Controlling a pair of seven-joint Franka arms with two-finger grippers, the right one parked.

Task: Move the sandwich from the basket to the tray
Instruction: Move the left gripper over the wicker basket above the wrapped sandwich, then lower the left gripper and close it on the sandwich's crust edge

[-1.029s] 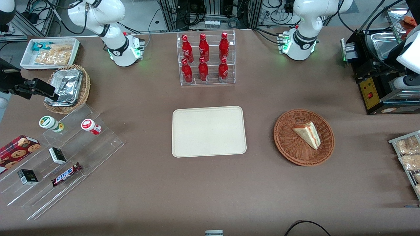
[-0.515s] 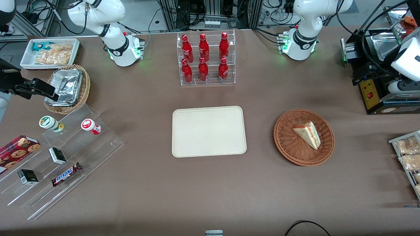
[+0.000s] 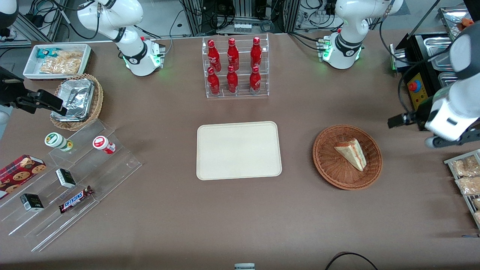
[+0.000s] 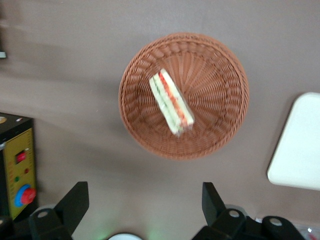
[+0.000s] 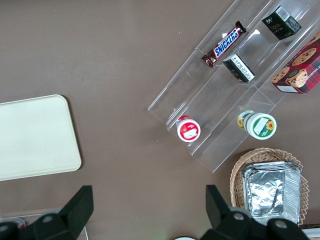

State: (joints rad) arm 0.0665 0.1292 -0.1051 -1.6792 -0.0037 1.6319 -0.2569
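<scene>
The sandwich (image 3: 351,153), a white wedge with red and green filling, lies in the round reddish-brown basket (image 3: 326,165). The cream tray (image 3: 238,150) lies flat at the table's middle, beside the basket toward the parked arm's end. My left gripper (image 3: 399,120) hangs in the air beside the basket, toward the working arm's end. In the left wrist view its fingers (image 4: 76,197) are wide apart, the gripper (image 4: 144,189) is empty, and the sandwich (image 4: 171,101), the basket (image 4: 220,65) and a corner of the tray (image 4: 300,145) lie below it.
A black control box with a red button (image 3: 416,90) stands close to the gripper. Snack packets on a rack (image 3: 465,176) lie at the working arm's end. A rack of red bottles (image 3: 235,67) stands farther from the camera than the tray. Acrylic steps with snacks (image 3: 71,176) lie at the parked arm's end.
My left arm has swung in from the working arm's end of the table toward the basket and nearer the camera. The sandwich, basket and tray have not moved.
</scene>
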